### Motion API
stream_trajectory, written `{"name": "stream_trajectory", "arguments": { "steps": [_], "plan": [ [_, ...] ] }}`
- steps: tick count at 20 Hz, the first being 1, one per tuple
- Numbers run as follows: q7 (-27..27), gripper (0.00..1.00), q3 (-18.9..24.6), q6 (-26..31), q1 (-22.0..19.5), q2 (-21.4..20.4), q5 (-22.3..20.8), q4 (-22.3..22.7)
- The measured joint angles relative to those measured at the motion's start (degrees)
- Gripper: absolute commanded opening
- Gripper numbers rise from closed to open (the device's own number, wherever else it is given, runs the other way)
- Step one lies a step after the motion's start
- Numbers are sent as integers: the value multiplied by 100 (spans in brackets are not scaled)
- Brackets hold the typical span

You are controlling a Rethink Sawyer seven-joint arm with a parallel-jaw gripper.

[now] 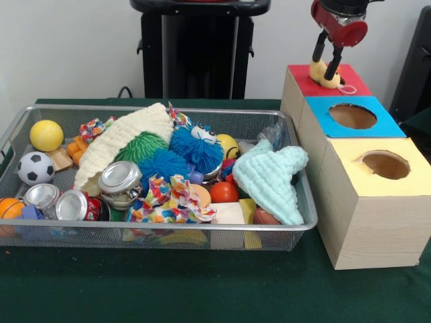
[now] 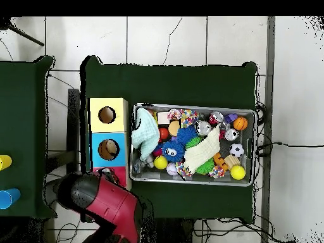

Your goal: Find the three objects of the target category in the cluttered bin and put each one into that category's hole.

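Front view: you are seeing the claw [image 1: 326, 73] hanging over the red-topped box [image 1: 350, 82], its fingers opening around a small yellow toy [image 1: 319, 74], let go there because that box's hole, apparently hidden beneath it, is the drop point. The wire bin [image 1: 303, 225] on the desk [image 1: 202, 289] is keeping the remaining clutter together.

Overhead view: the red arm [image 2: 107, 205] is covering the red box; the blue box [image 2: 107, 149] and yellow box [image 2: 106, 114] are lying open beside the bin.
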Motion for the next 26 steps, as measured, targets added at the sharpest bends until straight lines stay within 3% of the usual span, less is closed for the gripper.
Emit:
{"name": "stream_trajectory", "arguments": {
  "steps": [26],
  "plan": [
    [0,100,222,185,-263,-129,-1,56]
  ]
}}
